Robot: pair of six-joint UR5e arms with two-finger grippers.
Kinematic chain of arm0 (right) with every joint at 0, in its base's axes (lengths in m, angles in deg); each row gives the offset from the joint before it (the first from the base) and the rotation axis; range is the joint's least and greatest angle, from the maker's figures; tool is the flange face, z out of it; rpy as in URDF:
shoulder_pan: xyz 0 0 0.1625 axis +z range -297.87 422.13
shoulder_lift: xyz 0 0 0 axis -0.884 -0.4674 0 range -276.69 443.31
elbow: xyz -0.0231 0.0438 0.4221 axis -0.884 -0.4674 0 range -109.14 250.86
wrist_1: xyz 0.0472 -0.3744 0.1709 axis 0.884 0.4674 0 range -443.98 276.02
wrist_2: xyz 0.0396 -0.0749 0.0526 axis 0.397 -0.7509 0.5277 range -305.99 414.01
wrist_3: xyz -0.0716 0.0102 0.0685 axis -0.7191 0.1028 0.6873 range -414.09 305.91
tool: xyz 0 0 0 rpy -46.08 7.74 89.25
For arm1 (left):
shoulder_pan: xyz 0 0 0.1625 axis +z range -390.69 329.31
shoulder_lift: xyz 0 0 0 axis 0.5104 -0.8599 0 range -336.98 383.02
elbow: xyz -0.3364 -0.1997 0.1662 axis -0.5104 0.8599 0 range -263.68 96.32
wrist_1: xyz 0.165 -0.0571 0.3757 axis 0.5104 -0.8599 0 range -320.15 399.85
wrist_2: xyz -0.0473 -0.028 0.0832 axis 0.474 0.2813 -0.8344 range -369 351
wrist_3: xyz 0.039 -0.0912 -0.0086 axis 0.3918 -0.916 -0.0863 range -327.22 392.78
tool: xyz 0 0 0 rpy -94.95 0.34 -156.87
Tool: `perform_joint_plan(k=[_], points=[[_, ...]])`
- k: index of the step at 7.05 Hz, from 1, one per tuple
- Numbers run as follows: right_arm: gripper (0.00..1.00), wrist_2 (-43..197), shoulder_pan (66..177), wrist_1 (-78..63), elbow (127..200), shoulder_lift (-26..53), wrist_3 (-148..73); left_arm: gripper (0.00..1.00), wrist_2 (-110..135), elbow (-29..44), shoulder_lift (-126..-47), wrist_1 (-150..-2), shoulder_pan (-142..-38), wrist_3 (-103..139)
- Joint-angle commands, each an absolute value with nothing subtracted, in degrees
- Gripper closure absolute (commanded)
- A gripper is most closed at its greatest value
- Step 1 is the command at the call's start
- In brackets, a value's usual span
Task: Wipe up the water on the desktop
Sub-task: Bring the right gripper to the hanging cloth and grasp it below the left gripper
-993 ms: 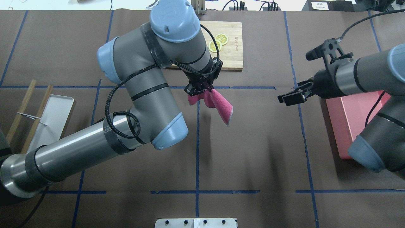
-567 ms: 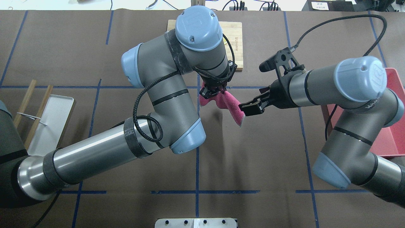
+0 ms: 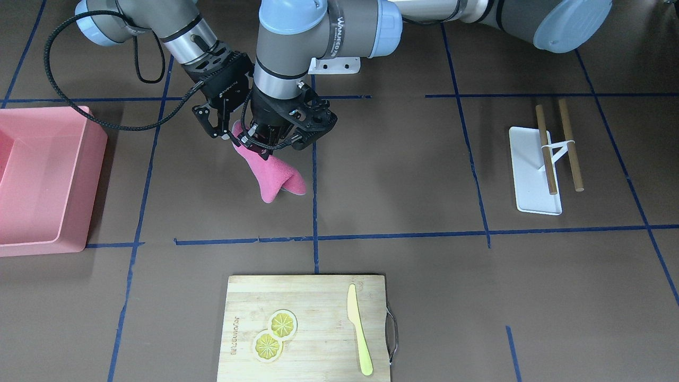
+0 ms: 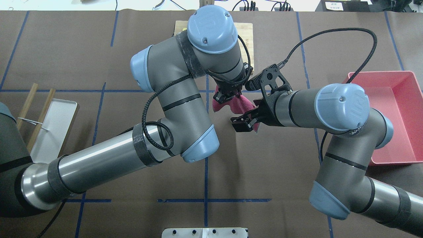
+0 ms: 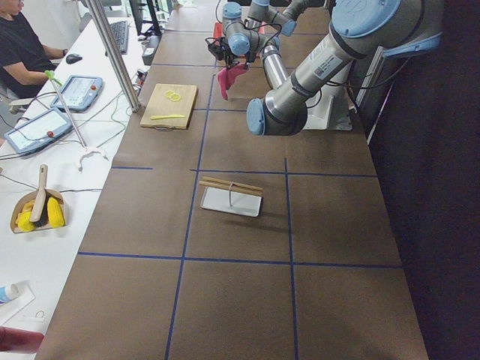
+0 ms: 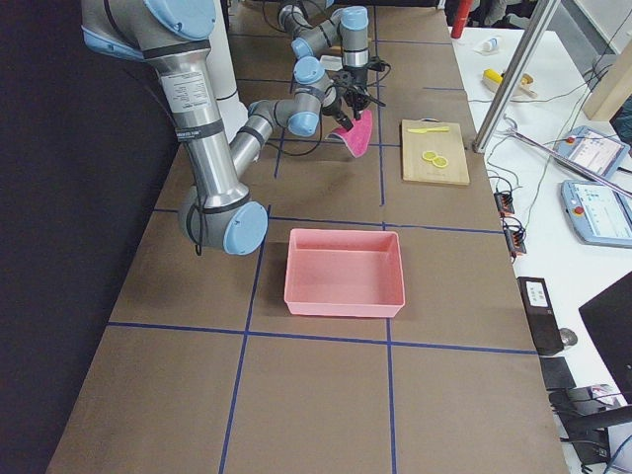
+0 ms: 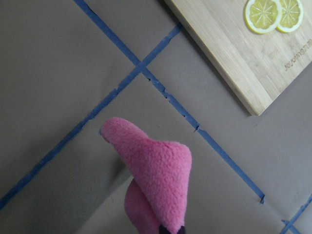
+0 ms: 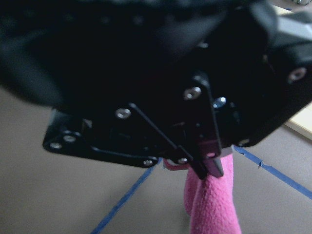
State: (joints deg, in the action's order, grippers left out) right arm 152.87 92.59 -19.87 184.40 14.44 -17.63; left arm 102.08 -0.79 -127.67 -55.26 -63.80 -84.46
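The left gripper (image 3: 260, 150) pinches a pink cloth (image 3: 277, 180) hanging over the desktop (image 3: 398, 175), and the right gripper (image 4: 243, 124) sits just beside it, fingers spread.

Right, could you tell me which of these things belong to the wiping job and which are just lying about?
In the job:
pink cloth
left gripper, holding the cloth
right gripper, close beside the cloth
desktop

Lying about:
cutting board with lemon slices and yellow knife
pink bin
white tray with wooden sticks
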Motion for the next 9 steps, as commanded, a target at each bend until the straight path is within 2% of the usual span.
perform_joint_plan(k=[1, 4, 5, 6, 7, 8, 9], points=[[0.04, 149.74, 91.23, -19.90, 184.33, 14.32, -17.70, 0.97, 102.18, -0.36, -127.71, -55.33, -63.74, -84.47], [0.27, 149.55, 91.40, -19.90, 184.50, 13.88, -17.70, 0.97, 102.27, 0.08, -127.71, -55.33, -63.74, -84.47], [0.47, 149.20, 91.49, -19.90, 184.59, 13.70, -17.70, 0.92, 102.27, 0.08, -127.71, -55.42, -63.74, -84.29], [0.72, 148.15, 91.49, -19.90, 184.94, 13.53, -17.61, 0.85, 102.27, 0.00, -127.71, -55.42, -63.74, -84.21], [0.90, 147.27, 91.49, -19.90, 185.03, 13.00, -17.70, 0.78, 102.27, 0.08, -127.71, -55.59, -63.74, -84.12], [0.97, 146.48, 91.31, -19.90, 185.03, 12.56, -17.70, 0.66, 102.27, 0.00, -127.54, -56.64, -63.74, -84.03], [0.99, 145.34, 91.05, -19.90, 185.12, 12.47, -17.70, 0.62, 102.27, -0.01, -127.45, -56.91, -63.74, -83.94]])
